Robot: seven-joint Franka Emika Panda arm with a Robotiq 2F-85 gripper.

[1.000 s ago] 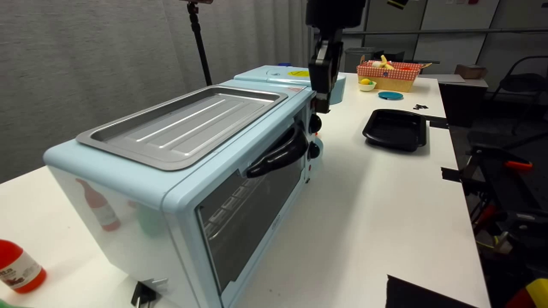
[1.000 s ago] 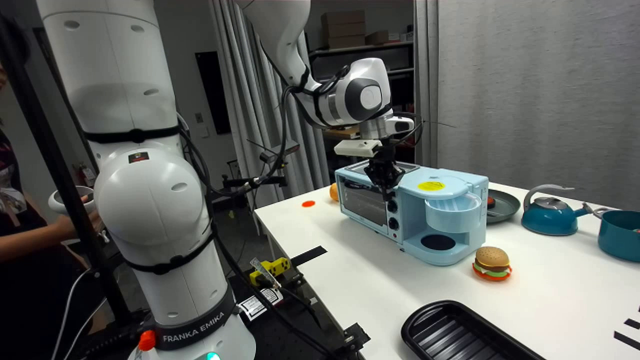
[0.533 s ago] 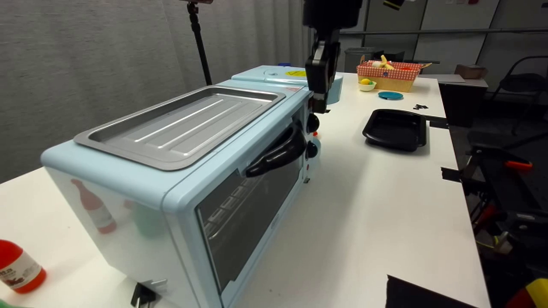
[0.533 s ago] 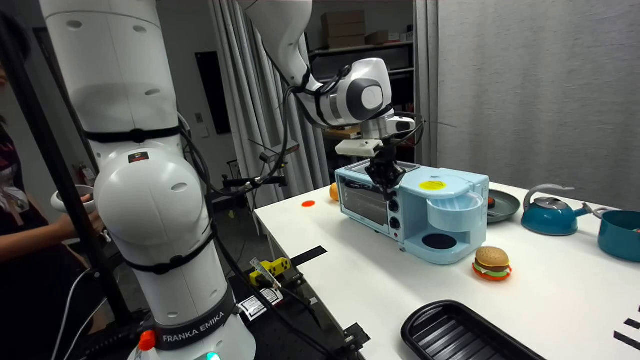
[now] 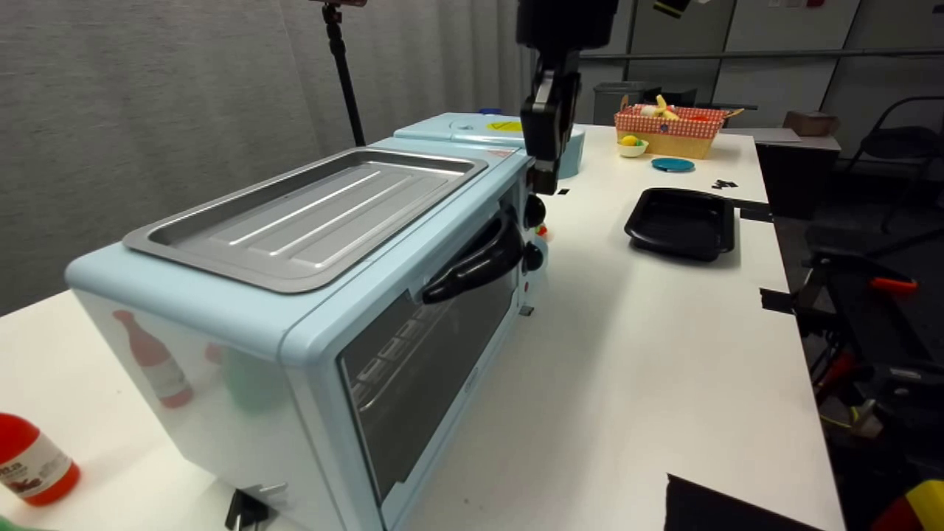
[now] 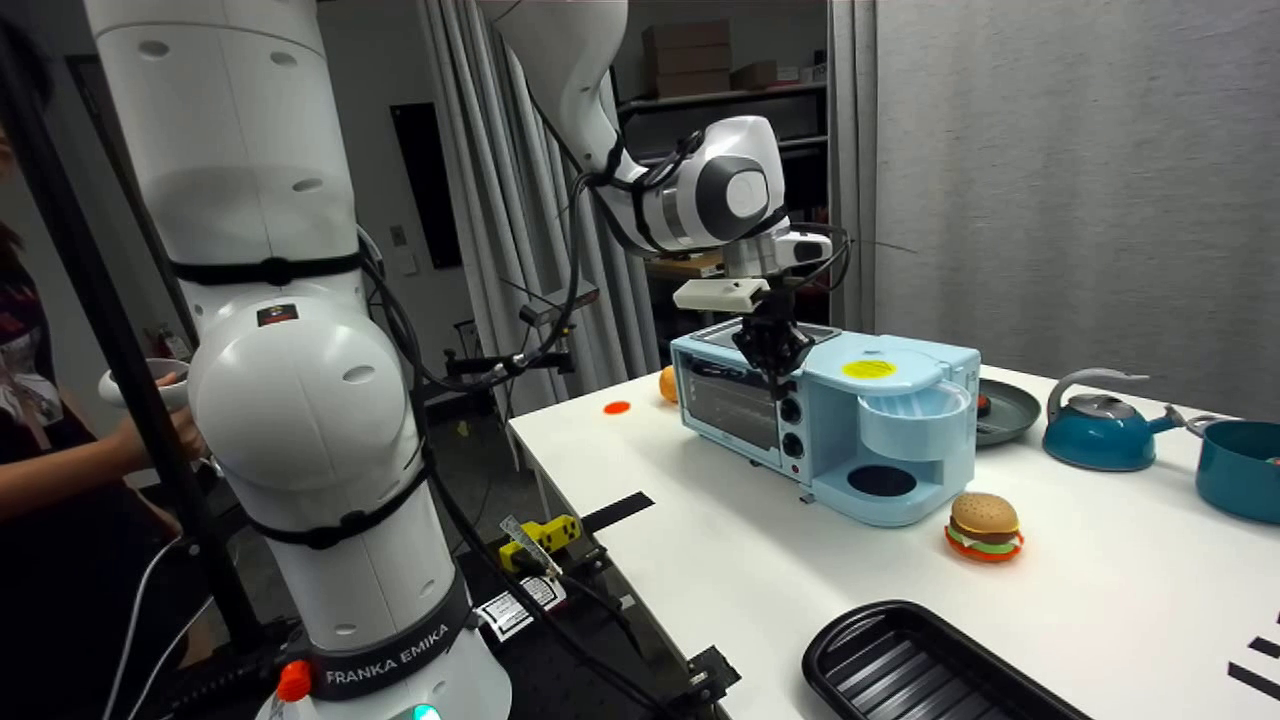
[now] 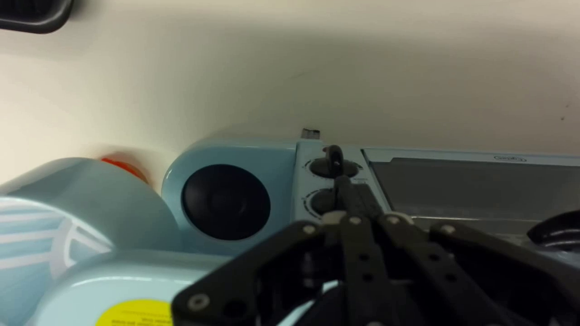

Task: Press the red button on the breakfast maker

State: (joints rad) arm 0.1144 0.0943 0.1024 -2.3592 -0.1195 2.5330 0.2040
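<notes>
The pale blue breakfast maker (image 5: 310,324) stands on the white table, with its dark glass door, black handle (image 5: 479,265) and griddle top. It also shows in an exterior view (image 6: 740,400). Its front panel has black knobs (image 7: 319,167) and a small red spot (image 6: 795,468) low down, also visible in the wrist view (image 7: 325,148). A dark reddish patch (image 5: 529,173) shows high on the panel beside my fingers. My gripper (image 7: 355,184) is shut and empty. It points down at the panel's upper part, covering some of it; the exact contact point is hidden.
A black tray (image 6: 920,670) lies in front on the table. A toy burger (image 6: 985,525), a teal kettle (image 6: 1100,430) and a teal pot (image 6: 1240,470) stand beyond the maker. A red bottle (image 5: 37,457) stands by its other end. A basket (image 5: 667,136) is far back.
My gripper has moved slightly toward the back of the table, and the breakfast maker has slid a little the same way with it. The gripper stays shut.
</notes>
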